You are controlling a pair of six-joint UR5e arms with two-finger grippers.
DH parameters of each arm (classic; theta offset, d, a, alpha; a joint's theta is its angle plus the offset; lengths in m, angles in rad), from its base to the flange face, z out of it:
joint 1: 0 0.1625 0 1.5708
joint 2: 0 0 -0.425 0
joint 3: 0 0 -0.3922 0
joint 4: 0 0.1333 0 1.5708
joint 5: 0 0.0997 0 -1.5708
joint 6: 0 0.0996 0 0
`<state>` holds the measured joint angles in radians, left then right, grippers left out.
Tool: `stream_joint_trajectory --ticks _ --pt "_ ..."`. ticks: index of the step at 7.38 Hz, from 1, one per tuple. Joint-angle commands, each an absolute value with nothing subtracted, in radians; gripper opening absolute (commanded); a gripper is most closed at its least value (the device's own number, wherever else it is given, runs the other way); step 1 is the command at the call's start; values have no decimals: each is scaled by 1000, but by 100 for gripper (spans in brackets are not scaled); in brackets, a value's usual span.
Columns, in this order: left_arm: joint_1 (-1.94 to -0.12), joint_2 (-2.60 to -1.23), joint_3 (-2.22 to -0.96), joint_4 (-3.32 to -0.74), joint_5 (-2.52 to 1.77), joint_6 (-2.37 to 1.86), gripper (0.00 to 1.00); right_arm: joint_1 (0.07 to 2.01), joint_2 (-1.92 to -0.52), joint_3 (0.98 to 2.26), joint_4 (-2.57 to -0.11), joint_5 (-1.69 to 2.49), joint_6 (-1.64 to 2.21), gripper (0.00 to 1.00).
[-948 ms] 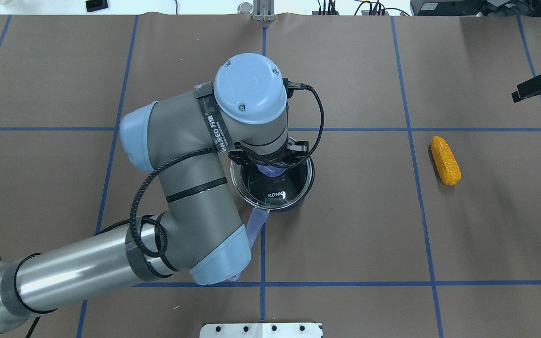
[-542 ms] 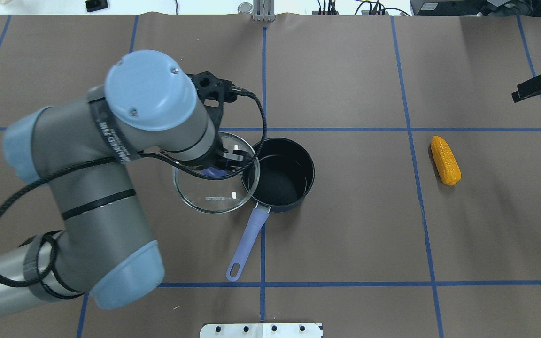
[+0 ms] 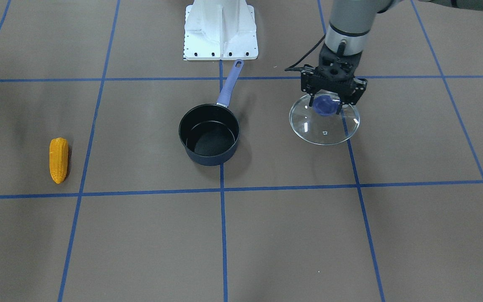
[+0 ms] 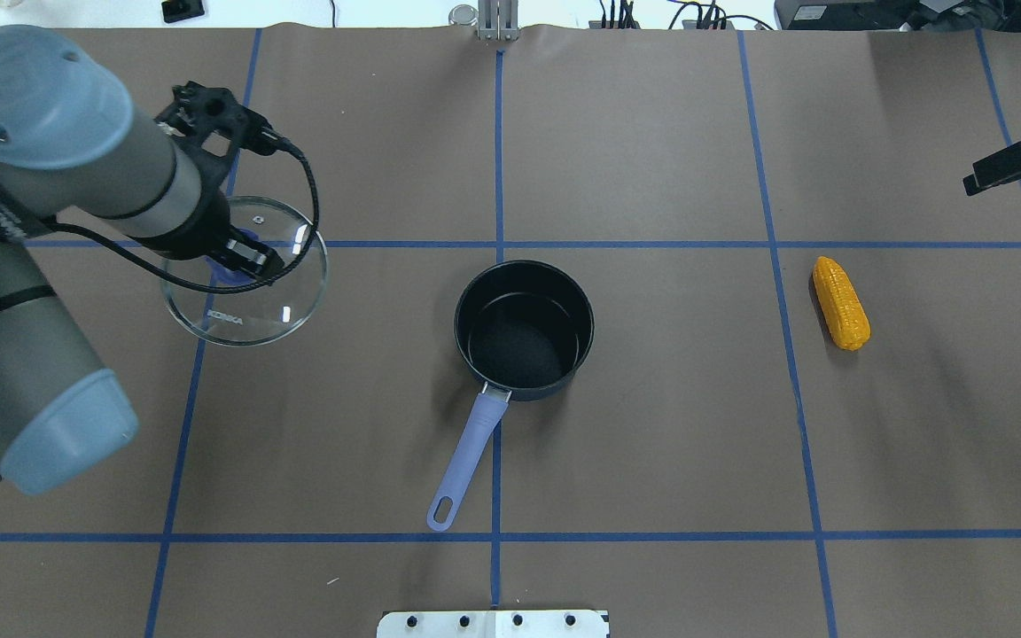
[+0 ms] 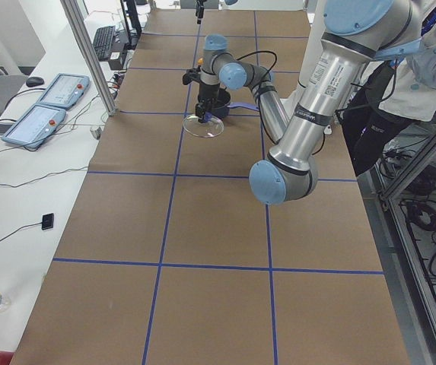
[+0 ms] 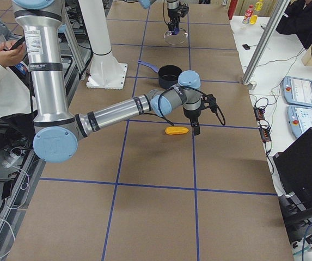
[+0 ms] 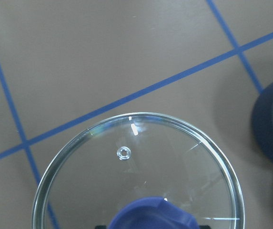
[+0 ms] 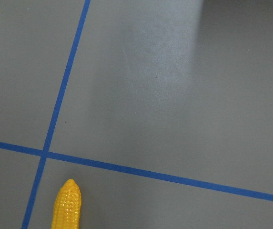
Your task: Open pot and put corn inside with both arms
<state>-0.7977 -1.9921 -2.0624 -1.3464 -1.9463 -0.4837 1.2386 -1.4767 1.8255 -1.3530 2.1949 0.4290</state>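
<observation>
Setting the glass lid (image 4: 276,306) aside cleanly looks to be the step in hand. Nearest the white mounting base (image 4: 493,623), the lavender handle (image 4: 468,456) points back toward the robot. The pot (image 4: 519,341) itself stands upright, uncovered and empty at the middle of the table (image 4: 652,443).

A little farther out and well off to the robot's left, the left gripper (image 3: 328,105) is closed on the lid's blue knob (image 3: 323,107), one finger on each side. The lid hangs level and dome-up, well apart from the pot. Its rim is well clear of the table. To finish well, the arm should bring the lid straight down until the whole rim rests flat. Only then should it spread the jaws and rise vertically, so the fingers clear the knob without dragging the glass. A tilted release could let the lid rock or slide.

At about the same depth on the robot's right, the corn (image 4: 840,303) lies on the table, well apart from the pot. Farthest out, the right gripper (image 4: 1011,166) hangs beyond the corn with nothing showing in its grasp. How wide its jaws stand I cannot tell. It will need to close across the cob's middle.
</observation>
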Motion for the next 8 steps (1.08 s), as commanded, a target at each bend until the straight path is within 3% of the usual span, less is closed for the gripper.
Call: stream_joint_trajectory --ticks 1,4,8 --pt "-934 -1765 -2042 -1541 -2052 -262 2 1230 -1477 1825 -1353 2189 431 100" --pt "-939 -1585 -1846 -1925 -2077 -225 5 1226 -1477 1818 -1353 2183 431 100" --pt "-936 -1552 -1789 -1985 -2114 -233 19 1221 -1476 1812 -1351 2172 431 100"
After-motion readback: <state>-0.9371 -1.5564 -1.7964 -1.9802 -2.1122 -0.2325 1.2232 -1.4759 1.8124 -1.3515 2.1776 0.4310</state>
